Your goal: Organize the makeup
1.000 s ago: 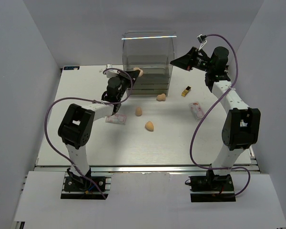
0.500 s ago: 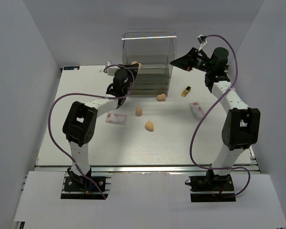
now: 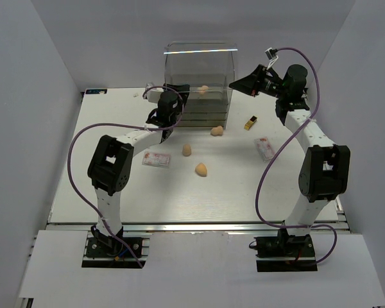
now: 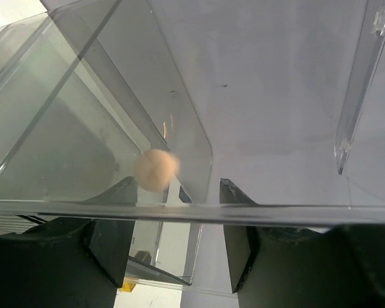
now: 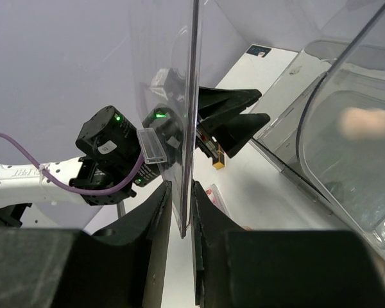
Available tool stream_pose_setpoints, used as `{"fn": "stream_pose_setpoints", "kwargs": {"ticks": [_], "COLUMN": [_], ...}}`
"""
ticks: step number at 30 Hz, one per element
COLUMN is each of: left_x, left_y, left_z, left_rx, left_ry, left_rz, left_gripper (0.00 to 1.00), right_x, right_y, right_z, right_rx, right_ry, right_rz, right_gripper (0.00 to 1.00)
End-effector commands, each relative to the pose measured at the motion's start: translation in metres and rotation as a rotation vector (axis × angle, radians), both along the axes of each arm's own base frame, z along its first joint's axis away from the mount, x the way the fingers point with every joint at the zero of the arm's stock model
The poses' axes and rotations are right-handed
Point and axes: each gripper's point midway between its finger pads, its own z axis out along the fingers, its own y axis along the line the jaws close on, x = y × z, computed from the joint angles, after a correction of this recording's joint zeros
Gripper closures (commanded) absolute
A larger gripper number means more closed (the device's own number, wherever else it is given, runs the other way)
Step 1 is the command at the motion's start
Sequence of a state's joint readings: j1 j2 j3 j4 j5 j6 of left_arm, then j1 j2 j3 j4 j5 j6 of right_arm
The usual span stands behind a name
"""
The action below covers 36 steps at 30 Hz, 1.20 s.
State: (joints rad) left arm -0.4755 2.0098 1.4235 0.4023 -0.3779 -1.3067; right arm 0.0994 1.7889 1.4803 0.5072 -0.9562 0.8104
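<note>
The white surface (image 3: 128,192) carries a clear drawer box (image 3: 199,77) (top centre), with three peach sponges (image 3: 187,149), a lipstick tube (image 3: 250,122) and two packets (image 3: 156,160) mid-frame.

Blurred peach sponge (image 4: 156,170) inside the clear box (image 4: 70,122)

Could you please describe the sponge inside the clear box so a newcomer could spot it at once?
Look to the far side of the table, where a tall clear plastic box stands. Seen through its walls is one peach egg-shaped sponge. The other three sponges lie on the open table in front of the box.
</note>
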Motion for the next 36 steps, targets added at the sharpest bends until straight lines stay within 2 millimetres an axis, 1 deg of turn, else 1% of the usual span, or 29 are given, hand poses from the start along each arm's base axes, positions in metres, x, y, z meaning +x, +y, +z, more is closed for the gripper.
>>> {"fn": "stream_pose_setpoints", "kwargs": {"ticks": [1, 3, 4, 6, 7, 8, 9, 10, 11, 12, 13, 14, 15, 17, 19, 20, 21, 23, 24, 25, 26, 28, 29, 30, 31, 32, 33, 34, 36], "left_x": [0.000, -0.003, -0.005, -0.015, -0.022, -0.031, -0.036, -0.046, -0.053, -0.064, -0.070, -0.080, -0.091, -0.105, -0.124, -0.131, -0.138, -0.145, -0.152, -0.154, -0.157, -0.169, -0.169, -0.176, -0.180, -0.176, -0.182, -0.183, -0.181], "left_y": [-0.001, -0.006, -0.008, -0.016, -0.018, -0.020, -0.019, -0.019, -0.019, -0.018, -0.016, -0.012, -0.008, 0.001, 0.013, 0.018, 0.022, 0.026, 0.027, 0.023, 0.021, 0.018, 0.011, 0.012, 0.007, 0.002, 0.002, -0.001, -0.003], "left_z": [0.021, 0.024, 0.033, 0.032, 0.046, 0.035, 0.036, 0.046, 0.045, 0.028, 0.024, 0.033, 0.015, 0.008, -0.002, 0.002, -0.015, -0.032, -0.055, -0.059, -0.068, -0.103, -0.102, -0.116, -0.129, -0.126, -0.134, -0.137, -0.144], "left_rx": [-0.022, -0.041, -0.050, -0.038, -0.046, -0.035, -0.033, -0.023, -0.020, -0.008, -0.011, -0.025, -0.006, 0.034, 0.083, 0.105, 0.158, 0.254, 0.315, 0.357, 0.381, 0.459, 0.476, 0.513, 0.563, 0.589, 0.622, 0.652, 0.678], "left_ry": [-0.033, -0.050, -0.070, -0.074, -0.105, -0.087, -0.096, -0.111, -0.106, -0.071, -0.060, -0.072, -0.032, -0.011, 0.013, 0.011, 0.072, 0.135, 0.218, 0.239, 0.274, 0.395, 0.403, 0.463, 0.492, 0.486, 0.521, 0.521, 0.539], "left_rz": [-0.001, -0.031, -0.047, -0.093, -0.109, -0.135, -0.146, -0.163, -0.174, -0.195, -0.204, -0.211, -0.219, -0.219, -0.213, -0.215, -0.224, -0.252, -0.281, -0.318, -0.345, -0.412, -0.444, -0.471, -0.503, -0.514, -0.529, -0.547, -0.553], "left_gripper": [0.37, 0.39, 0.43, 0.47, 0.49, 0.54, 0.57, 0.61, 0.66, 0.67, 0.67, 0.68, 0.68, 0.67, 0.63, 0.60, 0.53, 0.47, 0.46, 0.44, 0.44, 0.41, 0.39, 0.39, 0.39, 0.38, 0.38, 0.38, 0.38], "right_x": [-0.008, -0.008, -0.008, -0.008, -0.008, -0.008, -0.008, -0.008, -0.008, -0.008, -0.008, -0.008, -0.008, -0.009, -0.009, -0.009, -0.009, -0.009, -0.009, -0.009, -0.009, -0.009, -0.010, -0.010, -0.010, -0.010, -0.010, -0.011, -0.011], "right_y": [-0.006, -0.006, -0.006, -0.006, -0.006, -0.006, -0.006, -0.006, -0.006, -0.006, -0.006, -0.006, -0.006, -0.006, -0.006, -0.006, -0.006, -0.006, -0.006, -0.006, -0.006, -0.006, -0.006, -0.006, -0.007, -0.007, -0.007, -0.007, -0.007], "right_z": [0.036, 0.035, 0.035, 0.036, 0.036, 0.037, 0.036, 0.036, 0.036, 0.036, 0.037, 0.037, 0.037, 0.036, 0.037, 0.036, 0.036, 0.036, 0.037, 0.036, 0.036, 0.035, 0.035, 0.034, 0.034, 0.034, 0.033, 0.033, 0.034], "right_rx": [0.016, 0.017, 0.016, 0.016, 0.017, 0.017, 0.017, 0.018, 0.018, 0.018, 0.017, 0.017, 0.017, 0.016, 0.016, 0.016, 0.016, 0.016, 0.017, 0.016, 0.015, 0.015, 0.014, 0.014, 0.014, 0.014, 0.014, 0.013, 0.013], "right_ry": [-0.143, -0.142, -0.143, -0.145, -0.145, -0.146, -0.145, -0.143, -0.143, -0.143, -0.146, -0.145, -0.145, -0.146, -0.148, -0.145, -0.142, -0.145, -0.145, -0.143, -0.143, -0.142, -0.141, -0.138, -0.138, -0.137, -0.135, -0.137, -0.141], "right_rz": [-0.023, -0.023, -0.023, -0.023, -0.023, -0.021, -0.023, -0.021, -0.023, -0.023, -0.023, -0.021, -0.021, -0.020, -0.021, -0.020, -0.020, -0.021, -0.021, -0.021, -0.020, -0.020, -0.019, -0.020, -0.020, -0.020, -0.020, -0.020, -0.020], "right_gripper": [0.78, 0.78, 0.78, 0.78, 0.78, 0.78, 0.78, 0.78, 0.78, 0.78, 0.78, 0.78, 0.78, 0.78, 0.78, 0.78, 0.78, 0.78, 0.78, 0.78, 0.78, 0.78, 0.78, 0.78, 0.78, 0.78, 0.78, 0.78, 0.78]}}
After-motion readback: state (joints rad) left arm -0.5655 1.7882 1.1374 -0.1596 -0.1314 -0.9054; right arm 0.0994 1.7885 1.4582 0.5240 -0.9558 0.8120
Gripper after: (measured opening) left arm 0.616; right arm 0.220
